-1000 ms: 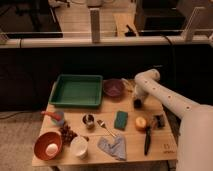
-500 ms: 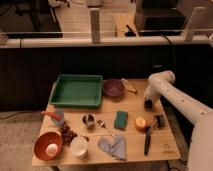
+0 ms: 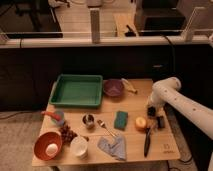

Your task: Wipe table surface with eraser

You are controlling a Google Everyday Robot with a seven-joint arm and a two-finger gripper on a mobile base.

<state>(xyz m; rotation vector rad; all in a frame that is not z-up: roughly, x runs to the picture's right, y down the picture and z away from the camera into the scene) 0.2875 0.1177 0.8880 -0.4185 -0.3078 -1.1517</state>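
The table surface (image 3: 130, 107) is a small top of pale wooden planks, crowded with items. The eraser (image 3: 120, 119) is a dark green rectangular block lying flat near the middle, right of a small metal cup (image 3: 88, 120). My gripper (image 3: 153, 112) hangs from the white arm (image 3: 172, 97) that reaches in from the right. It is low over the table's right side, just right of an orange (image 3: 141, 122) and about a hand's width right of the eraser. It holds nothing that I can see.
A green tray (image 3: 77, 91), a purple bowl (image 3: 113, 87) and a banana (image 3: 130, 86) stand at the back. An orange bowl (image 3: 48, 146), a white cup (image 3: 79, 147), a grey cloth (image 3: 112, 147), a fork (image 3: 105, 127) and a black tool (image 3: 147, 142) lie at the front.
The arm has swung right and toward the front, from beside the purple bowl to the table's right side near the orange. The objects have not moved.
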